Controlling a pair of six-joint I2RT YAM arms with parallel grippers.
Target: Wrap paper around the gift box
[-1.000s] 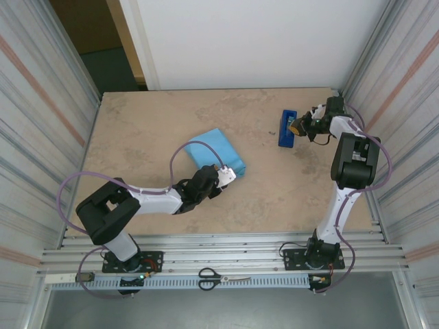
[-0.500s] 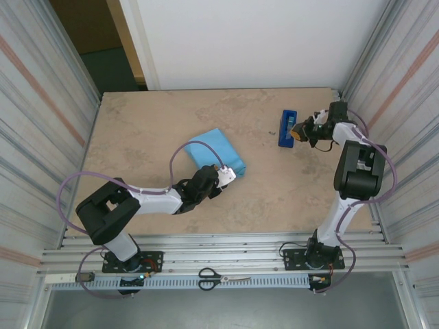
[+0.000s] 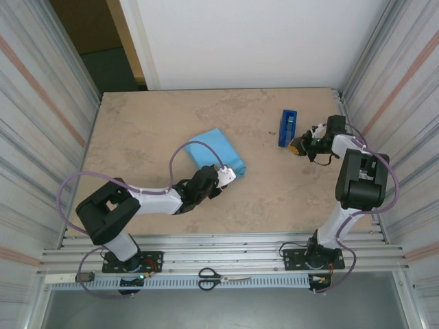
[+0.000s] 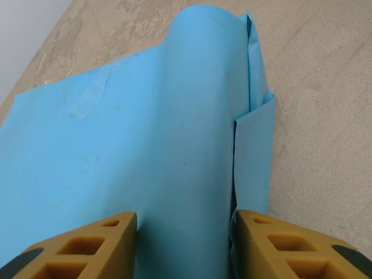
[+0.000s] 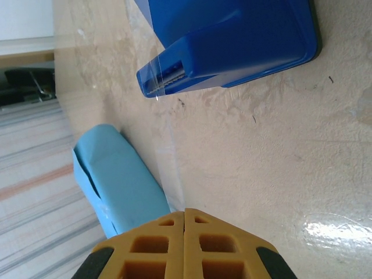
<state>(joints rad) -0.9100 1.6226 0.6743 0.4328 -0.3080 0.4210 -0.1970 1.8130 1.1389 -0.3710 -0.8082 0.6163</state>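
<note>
Right gripper [image 3: 295, 145]: over the last second it has drawn back from the 3 o'clock side of the tape dispenser [image 3: 287, 127] to just off its near end, at about 5 o'clock. Its fingers are pressed flat together. In the right wrist view a strip of clear tape [image 5: 168, 151] runs from the dispenser's cutter to them, so it appears to be pinching the tape's free end. Judgement: a length of tape is being paid out and is not yet cut.

Left gripper [image 3: 225, 175]: no change. Its fingers stand apart with a ridge of the paper [image 3: 214, 151] filling the gap. This is judged a hold on the fold.

The paper lies light face out, folded into a parcel near the centre of the table [image 3: 151, 130], at 8 o'clock from the dispenser and well apart from it. The gift box is hidden, presumably inside.

Folding looks done and sealing is in hand
</note>
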